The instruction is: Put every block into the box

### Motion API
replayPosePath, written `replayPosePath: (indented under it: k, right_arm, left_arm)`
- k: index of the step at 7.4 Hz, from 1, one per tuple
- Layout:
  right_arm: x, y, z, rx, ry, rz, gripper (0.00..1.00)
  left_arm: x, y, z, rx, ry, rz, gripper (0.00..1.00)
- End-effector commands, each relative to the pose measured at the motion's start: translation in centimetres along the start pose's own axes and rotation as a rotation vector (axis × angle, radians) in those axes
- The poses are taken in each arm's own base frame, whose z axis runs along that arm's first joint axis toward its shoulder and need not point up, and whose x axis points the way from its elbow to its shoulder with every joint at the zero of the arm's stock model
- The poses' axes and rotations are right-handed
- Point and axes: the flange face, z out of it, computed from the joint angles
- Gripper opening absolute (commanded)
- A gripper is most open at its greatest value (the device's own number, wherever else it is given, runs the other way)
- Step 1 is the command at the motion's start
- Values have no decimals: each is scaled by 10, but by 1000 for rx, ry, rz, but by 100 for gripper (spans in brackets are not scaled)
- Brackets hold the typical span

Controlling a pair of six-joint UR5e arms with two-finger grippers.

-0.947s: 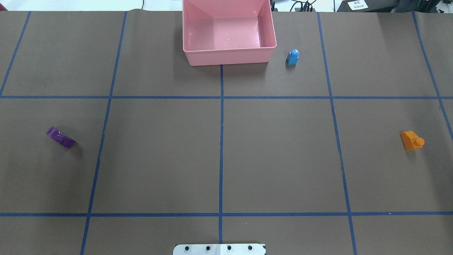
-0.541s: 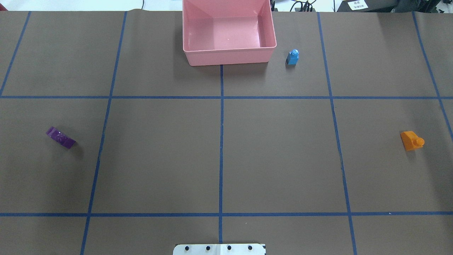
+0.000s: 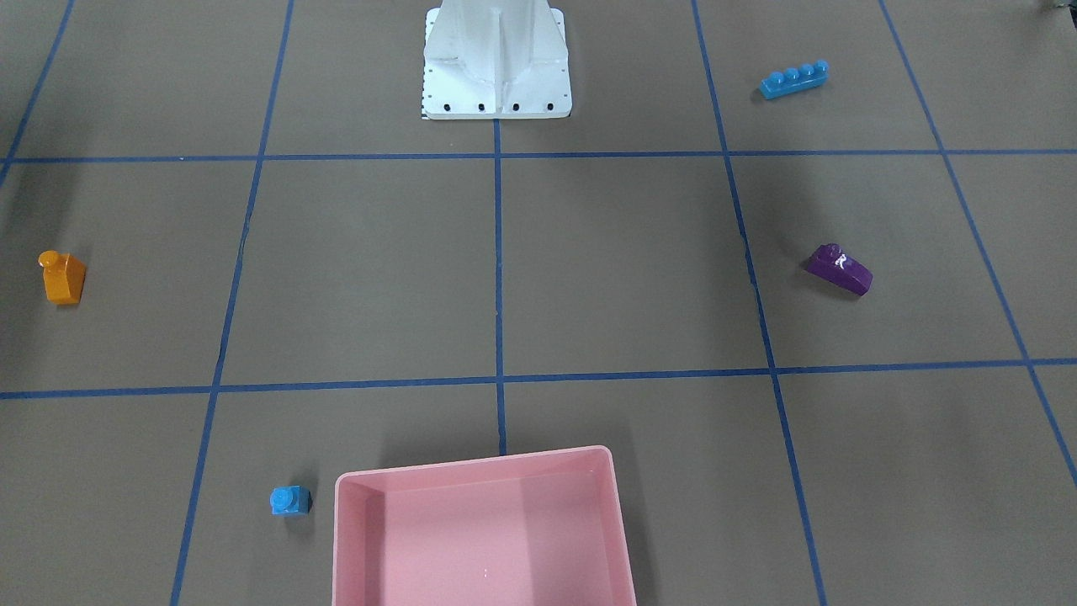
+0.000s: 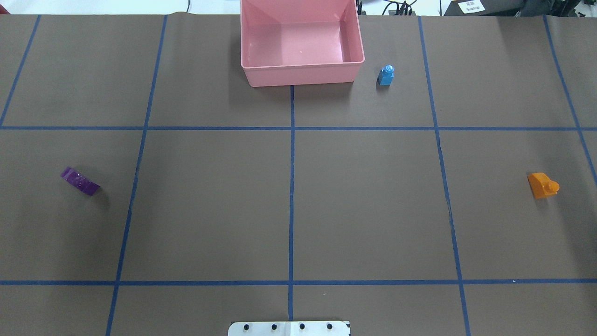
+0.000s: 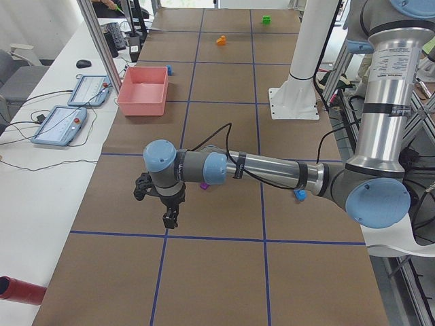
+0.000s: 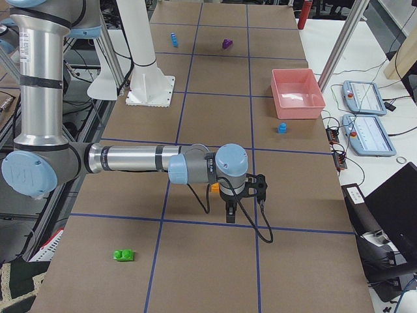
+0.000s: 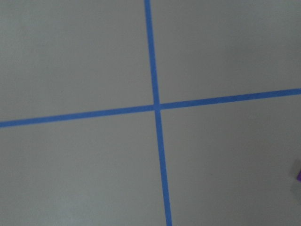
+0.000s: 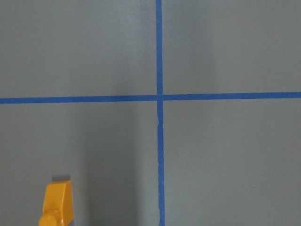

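Orange block [image 4: 542, 185], purple block [image 4: 79, 181], blue cube [image 4: 385, 75] and blue bar [image 3: 793, 80] lie on the desk [image 4: 373, 210], none in the box [image 4: 302, 74]. Left tool [image 5: 168, 220] and right tool [image 6: 229, 214] hover nearby, probably to reach them; we cannot tell if open.

We look straight down on the grey-brown table cover [image 8: 235, 165]. Two blue tape lines [image 8: 159, 98] cross on it: one runs from the top edge to the bottom edge, the other goes from left to right a little above the middle. In the lower left corner we see the orange block [image 8: 57, 203], well apart from the vertical line. Its round stud points to the bottom edge, which cuts it partly. A soft darker shadow [image 8: 101, 155] lies between the block and the vertical line.
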Motion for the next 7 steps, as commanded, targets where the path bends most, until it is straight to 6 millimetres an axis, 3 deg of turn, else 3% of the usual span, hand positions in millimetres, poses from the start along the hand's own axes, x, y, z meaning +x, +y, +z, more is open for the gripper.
replayPosePath:
  k: [1, 2, 4, 5, 7]
  right_arm:
    - [-37, -28, -13, 30, -7, 29, 100]
    - [-50, -41, -22, 49, -23, 61, 100]
    - [-48, -36, -15, 62, -71, 40, 100]
    - [-44, -33, -13, 62, -70, 38, 100]
    - [-46, -33, -12, 62, -72, 35, 100]
  left_arm:
    - [62, -19, 20, 55, 23, 73, 100]
    - [81, -25, 22, 100, 39, 67, 100]
    - [112, -23, 32, 136, 85, 23, 100]
    - [117, -19, 39, 106, 115, -83, 100]
    - [156, -16, 46, 78, 132, -385, 100]
